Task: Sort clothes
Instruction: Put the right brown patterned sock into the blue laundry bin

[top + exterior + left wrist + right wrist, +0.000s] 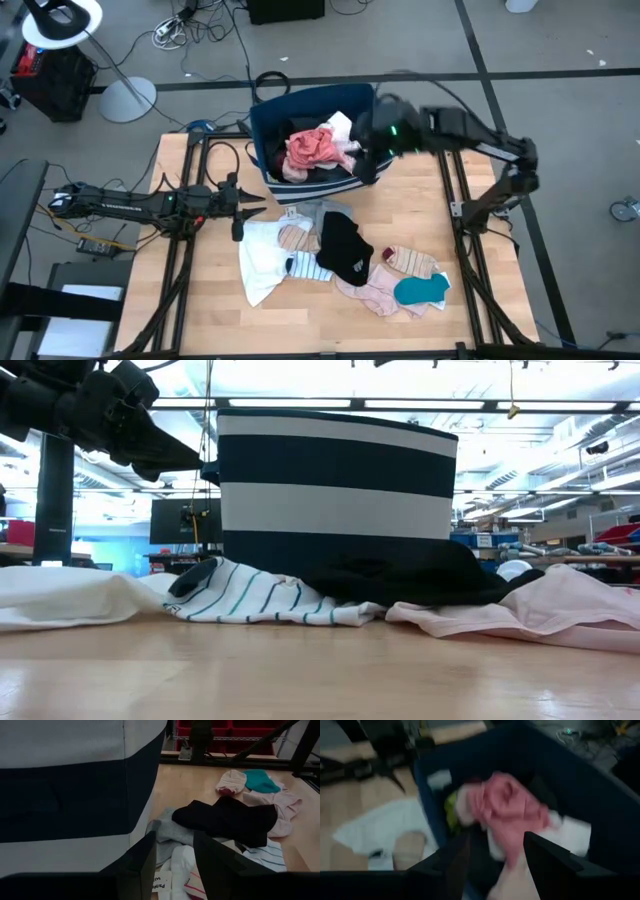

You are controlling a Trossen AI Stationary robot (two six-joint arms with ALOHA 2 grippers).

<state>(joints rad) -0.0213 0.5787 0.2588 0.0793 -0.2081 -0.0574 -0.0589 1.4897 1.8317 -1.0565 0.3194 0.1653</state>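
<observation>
My right hand [368, 140] hangs over the right side of the navy blue fabric bin with white stripes [312, 178], its two dark fingers [555, 860] spread apart and holding nothing. Directly beneath it, inside the bin, lies a crumpled pink garment [312, 148] on top of white and dark pieces, with a bit of yellow showing beside it in the right wrist view.

My left hand [240, 207] waits well above the tabletop [210, 300] at the bin's left front corner, fingers [145, 865] parted and empty, just beside a white garment [262, 255].

In front of the bin one loose heap spreads across the tabletop: one black garment [345, 250], one teal piece [420, 290], one grey piece [318, 211], one striped white piece [303, 265] and pale pink pieces [375, 292].

Bare wood stays open along the near edge and at the left and right sides.
</observation>
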